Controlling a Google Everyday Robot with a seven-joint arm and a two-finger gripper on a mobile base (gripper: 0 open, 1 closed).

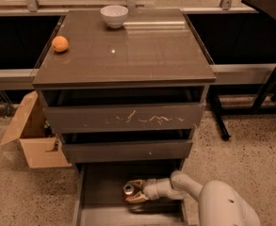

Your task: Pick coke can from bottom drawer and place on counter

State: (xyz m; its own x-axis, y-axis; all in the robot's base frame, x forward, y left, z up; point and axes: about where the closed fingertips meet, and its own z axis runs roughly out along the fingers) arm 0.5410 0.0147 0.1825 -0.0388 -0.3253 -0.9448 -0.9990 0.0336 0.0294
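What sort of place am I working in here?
Probably a lab or office test area, not a home: speckled hard floor, an open cardboard box beside the freestanding cabinet, a black metal-legged table at right. The end effector is low in the bottom drawer, at the coke can.

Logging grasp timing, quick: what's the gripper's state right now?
Gripper: in the bottom drawer at the coke can; partly open; whether it is closing cannot be told.

We see soft light from twelve o'clock glaring on the counter (142, 55); at six o'clock the bottom drawer (100, 182) lies in dim shadow, the gripper (133, 192) inside at the coke can (127, 189).
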